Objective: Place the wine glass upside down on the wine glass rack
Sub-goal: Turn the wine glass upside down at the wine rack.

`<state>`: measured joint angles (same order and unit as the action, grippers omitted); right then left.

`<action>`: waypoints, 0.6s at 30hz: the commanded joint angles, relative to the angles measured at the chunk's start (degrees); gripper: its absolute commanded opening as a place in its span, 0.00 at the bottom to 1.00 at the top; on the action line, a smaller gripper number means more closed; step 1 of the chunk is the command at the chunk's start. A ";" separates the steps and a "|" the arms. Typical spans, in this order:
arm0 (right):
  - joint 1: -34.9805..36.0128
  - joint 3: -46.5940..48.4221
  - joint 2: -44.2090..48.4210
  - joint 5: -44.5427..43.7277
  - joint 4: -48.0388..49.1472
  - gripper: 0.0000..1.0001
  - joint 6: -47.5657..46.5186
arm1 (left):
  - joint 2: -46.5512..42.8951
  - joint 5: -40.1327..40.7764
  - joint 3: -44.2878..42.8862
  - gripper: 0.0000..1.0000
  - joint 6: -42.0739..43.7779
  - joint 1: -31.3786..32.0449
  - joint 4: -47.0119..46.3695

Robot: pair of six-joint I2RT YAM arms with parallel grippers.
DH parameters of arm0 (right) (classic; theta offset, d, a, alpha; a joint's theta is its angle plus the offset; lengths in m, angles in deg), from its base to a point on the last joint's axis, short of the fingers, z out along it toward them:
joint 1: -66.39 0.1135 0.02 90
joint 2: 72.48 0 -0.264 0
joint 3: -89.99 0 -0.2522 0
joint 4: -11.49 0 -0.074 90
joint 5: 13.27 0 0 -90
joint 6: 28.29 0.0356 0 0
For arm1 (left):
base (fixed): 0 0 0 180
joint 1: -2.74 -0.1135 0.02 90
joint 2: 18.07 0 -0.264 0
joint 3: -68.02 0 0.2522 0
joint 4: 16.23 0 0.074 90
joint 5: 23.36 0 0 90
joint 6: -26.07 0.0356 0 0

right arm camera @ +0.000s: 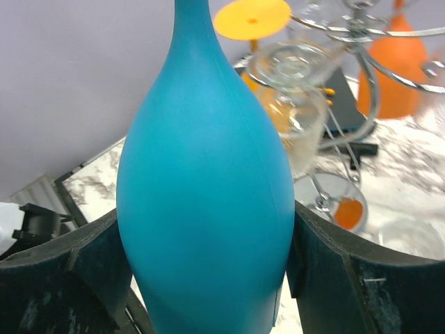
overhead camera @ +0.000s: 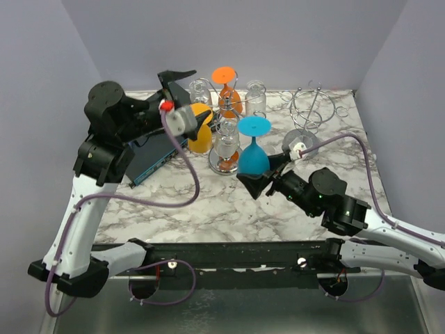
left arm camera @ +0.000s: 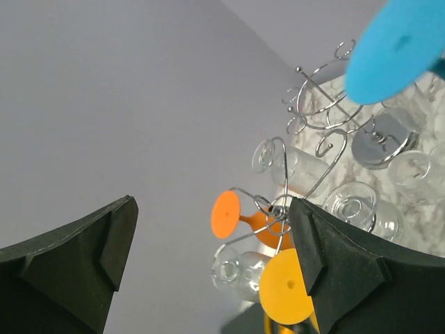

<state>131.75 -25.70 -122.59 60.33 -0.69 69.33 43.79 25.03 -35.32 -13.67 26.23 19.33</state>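
Two racks are on show, and the loaded rack (overhead camera: 217, 165) is taken as the landmark. The blue glass (overhead camera: 254, 158) is held just to the right of it, on the near side. It is inverted, foot up and bowl down, with the long axis close to vertical.

The right gripper (overhead camera: 263, 177) is clamped on the lower bowl from the near right, jaws partly closed, a finger pressed to each side. So the glass is found dead ahead of that gripper, and the right arm is plainly the nearer one. The short gap between the raised foot and the rack's wire arms, off to the left, is judged to be what the coming move turns on.

The left gripper (overhead camera: 189, 97) is seen at the far-left side of the rack, beside the yellow glass (overhead camera: 199, 138). Its jaws are spread wide, with nothing between them. An orange glass (overhead camera: 228, 99) is seen on the rack's far side, and the empty rack (overhead camera: 301, 141) is set well to the right.

Finger contact on both sides of the bowl is confirmed only in the right wrist view, where the foot is cut off. Spacing between foot and rack is given by the top view alone. From the left wrist the wire hooks are seen from the side, but whether a free hook faces the foot cannot be told.
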 commanded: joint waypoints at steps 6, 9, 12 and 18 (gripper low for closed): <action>0.16 -10.69 6.38 -13.07 1.93 0.75 3.39 | 15.66 14.68 -16.33 0.98 -28.34 0.28 13.45; 0.10 -12.32 5.50 -15.44 4.31 0.75 3.49 | 18.60 14.78 -18.66 0.96 -31.81 0.25 15.12; -0.91 -12.28 4.48 -17.67 4.83 0.76 3.36 | 19.84 13.28 -18.65 0.92 -33.00 0.96 15.46; -9.40 -9.28 0.60 -11.97 6.99 0.74 2.88 | 21.58 11.44 -17.58 0.77 -30.98 3.27 15.40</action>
<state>126.99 -38.05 -119.29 46.93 2.33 72.19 64.82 37.77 -52.04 -43.81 28.11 33.87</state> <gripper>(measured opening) 0.762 0.829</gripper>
